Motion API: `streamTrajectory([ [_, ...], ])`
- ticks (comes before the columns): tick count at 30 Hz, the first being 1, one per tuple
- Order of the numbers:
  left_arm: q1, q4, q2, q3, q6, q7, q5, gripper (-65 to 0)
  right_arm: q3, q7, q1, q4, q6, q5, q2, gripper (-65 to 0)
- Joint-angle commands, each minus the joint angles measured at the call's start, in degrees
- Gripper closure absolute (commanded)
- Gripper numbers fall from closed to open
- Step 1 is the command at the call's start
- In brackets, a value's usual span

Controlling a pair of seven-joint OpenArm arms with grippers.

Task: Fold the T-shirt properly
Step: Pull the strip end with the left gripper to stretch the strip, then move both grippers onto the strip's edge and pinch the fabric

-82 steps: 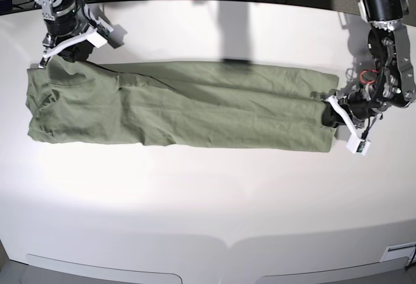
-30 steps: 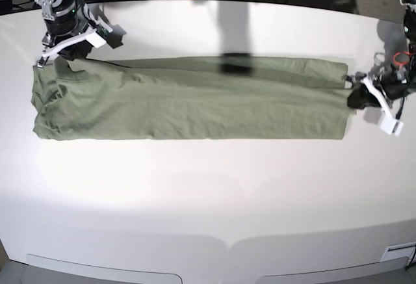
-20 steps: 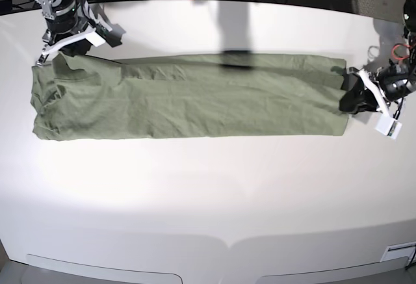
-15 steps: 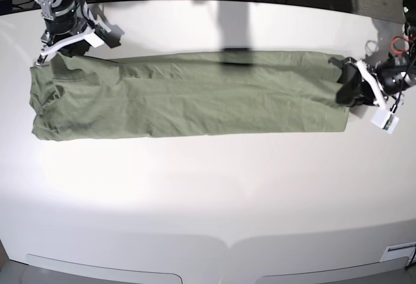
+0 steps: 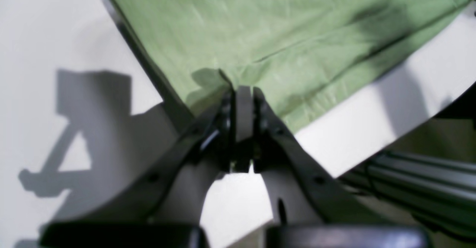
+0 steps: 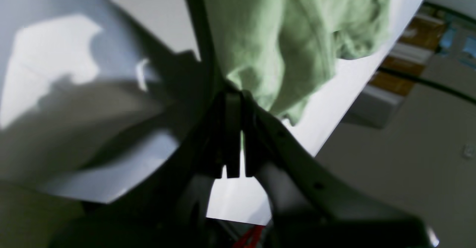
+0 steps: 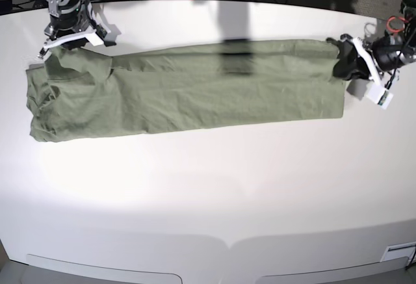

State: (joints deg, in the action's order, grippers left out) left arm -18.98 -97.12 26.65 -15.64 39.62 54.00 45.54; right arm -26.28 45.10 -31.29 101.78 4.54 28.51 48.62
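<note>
A green T-shirt [image 7: 188, 89] lies stretched into a long, narrow band across the far half of a white table [image 7: 208, 193], running almost from the table's left edge to its right edge. It is already folded lengthwise, so it looks like a wide strip with a fold line along its length. The cloth is a dull sage green, lightly wrinkled, with soft creases running along the strip. The end toward the left edge is wider and more rumpled, with bunched folds; the end toward the right edge is cut off straight.

The left hand [image 7: 348, 63] is at the far right corner of the shirt, its two dark fingers pressed together on the cloth edge. Its wrist camera shows the left hand [image 5: 243, 92] pinching a small peak of fabric at the shirt's [image 5: 282, 28] edge.

The right hand [image 7: 55, 43] is at the shirt's far left corner, near the table's far left corner. Its wrist camera shows the right hand [image 6: 234, 95] closed on a hanging fold of the shirt [image 6: 293, 36], which droops in loose, crumpled pleats.
</note>
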Motion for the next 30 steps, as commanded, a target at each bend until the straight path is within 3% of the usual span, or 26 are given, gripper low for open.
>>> streamTrajectory([
  [1, 0.1, -0.9, 0.8, -0.4, 0.4, -1.3, 1.0, 0.0, 0.5, -0.2, 0.2, 0.4, 1.0, 1.1, 0.3, 0.0],
  [4, -0.1, -0.9, -0.1, -0.4, 0.4, -1.3, 1.0, 0.0, 0.5, -0.2, 0.2, 0.4, 1.0, 1.1, -1.5, 0.0],
  [10, 0.0, -0.7, -5.8, -0.4, 0.4, -1.3, 0.8, 0.0, 0.5, -0.2, 0.2, 0.4, 1.0, 1.3, -3.5, 0.0],
  [16, 0.0, -0.7, -5.2, -0.4, 0.4, -3.8, -12.5, -0.5, 0.5, -0.2, 0.2, 0.4, 1.0, 1.3, -3.7, 0.0],
  [18, -0.1, -0.7, -4.7, -0.4, 0.4, -5.4, -16.7, -13.1, 0.5, -0.2, 0.2, 0.4, 1.0, 1.3, -3.7, 0.0],
  [20, -0.1, -0.7, -4.7, -0.4, 0.4, -6.1, -19.9, -21.0, 0.5, -0.2, 0.2, 0.4, 1.0, 1.3, -3.7, 0.0],
  [27, 0.1, -0.7, -4.7, -0.4, 0.4, -6.1, -24.5, -22.6, 0.5, -0.1, 0.2, 0.4, 1.0, 1.3, -3.7, 0.0],
  [30, 0.8, -0.7, -4.7, -0.4, -1.8, -9.0, -24.0, -22.6, 0.5, -0.1, 0.2, 0.4, 1.0, 1.3, -3.7, 0.0],
])
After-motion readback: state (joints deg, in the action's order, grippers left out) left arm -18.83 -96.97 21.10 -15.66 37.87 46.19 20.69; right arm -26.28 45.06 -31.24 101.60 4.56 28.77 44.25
